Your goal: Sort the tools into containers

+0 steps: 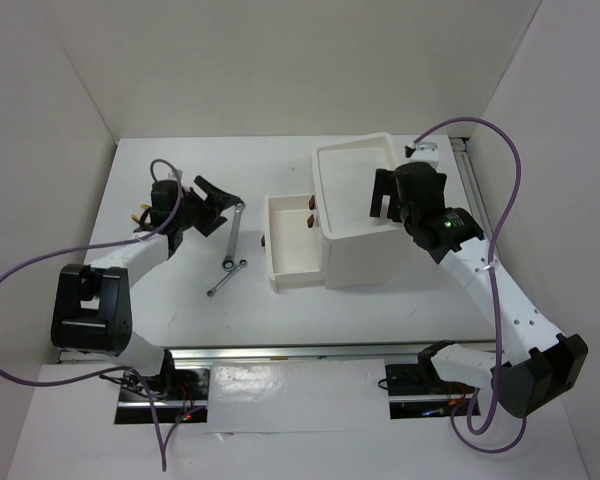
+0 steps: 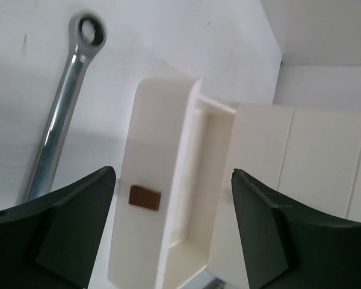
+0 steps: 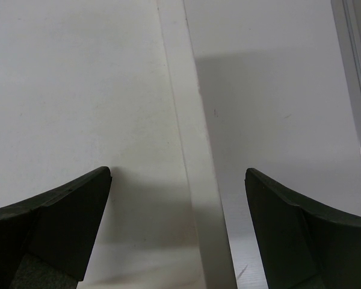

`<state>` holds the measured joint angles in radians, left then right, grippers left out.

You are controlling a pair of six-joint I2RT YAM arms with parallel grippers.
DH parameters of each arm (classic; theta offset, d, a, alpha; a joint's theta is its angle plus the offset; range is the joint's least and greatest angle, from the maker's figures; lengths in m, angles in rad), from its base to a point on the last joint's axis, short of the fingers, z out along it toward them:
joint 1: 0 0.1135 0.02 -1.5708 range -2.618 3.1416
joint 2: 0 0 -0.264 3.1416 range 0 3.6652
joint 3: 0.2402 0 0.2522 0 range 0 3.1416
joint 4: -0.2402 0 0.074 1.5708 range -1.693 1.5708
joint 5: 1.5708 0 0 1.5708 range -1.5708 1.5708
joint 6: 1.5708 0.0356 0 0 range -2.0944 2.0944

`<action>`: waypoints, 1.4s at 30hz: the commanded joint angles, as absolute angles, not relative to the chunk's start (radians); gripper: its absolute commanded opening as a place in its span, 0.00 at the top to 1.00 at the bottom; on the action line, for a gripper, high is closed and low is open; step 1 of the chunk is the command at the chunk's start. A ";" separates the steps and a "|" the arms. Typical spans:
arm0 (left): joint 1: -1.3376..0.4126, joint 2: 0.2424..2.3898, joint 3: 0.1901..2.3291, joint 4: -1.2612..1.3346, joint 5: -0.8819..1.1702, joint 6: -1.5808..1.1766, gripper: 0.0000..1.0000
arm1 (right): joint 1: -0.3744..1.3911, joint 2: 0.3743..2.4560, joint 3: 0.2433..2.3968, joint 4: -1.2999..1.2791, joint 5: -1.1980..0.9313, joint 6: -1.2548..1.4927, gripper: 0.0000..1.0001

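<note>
Left of the white box unit [image 1: 365,255], beside its open drawer [image 1: 295,262], a long wrench [image 1: 235,232] and a short wrench [image 1: 224,279] lie on the counter [image 1: 180,300]. The left gripper [image 1: 223,207] hovers by the long wrench, fingers spread. The right gripper [image 1: 385,203] hangs over the unit's tray [image 1: 345,160], fingers likewise apart.

Long silver ring-end wrench [image 1: 235,235] lies flat on the table left of the white plastic box unit [image 1: 365,258]. Short silver wrench [image 1: 225,279] lies angled at its near end, about touching. One white drawer [image 1: 296,248] is pulled out leftward, with a reddish-brown handle [image 1: 265,241]. Shallow top tray [image 1: 352,150] faces up.
</note>
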<state>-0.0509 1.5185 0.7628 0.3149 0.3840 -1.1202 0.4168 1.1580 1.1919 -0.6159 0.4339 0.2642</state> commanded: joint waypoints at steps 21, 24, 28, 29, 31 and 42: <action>-0.264 2.094 1.545 -0.661 -0.272 -0.575 0.19 | 0.439 1.164 1.218 -0.626 0.463 0.249 0.00; -0.264 2.105 1.568 -0.693 -0.302 -0.586 0.27 | 0.439 1.143 1.200 -0.617 0.463 0.249 0.00; -0.264 2.147 1.606 -0.758 -0.293 -0.572 0.36 | 0.439 1.124 1.200 -0.617 0.463 0.249 0.00; -0.264 2.172 1.617 -0.773 -0.279 -0.557 0.34 | 0.439 1.115 1.200 -0.617 0.472 0.249 0.00; -0.264 2.201 1.629 -0.796 -0.267 -0.537 0.32 | 0.439 1.101 1.200 -0.626 0.472 0.249 0.00; -0.245 2.247 1.629 -0.805 -0.192 -0.494 0.37 | 0.439 1.057 1.221 -0.635 0.483 0.249 0.00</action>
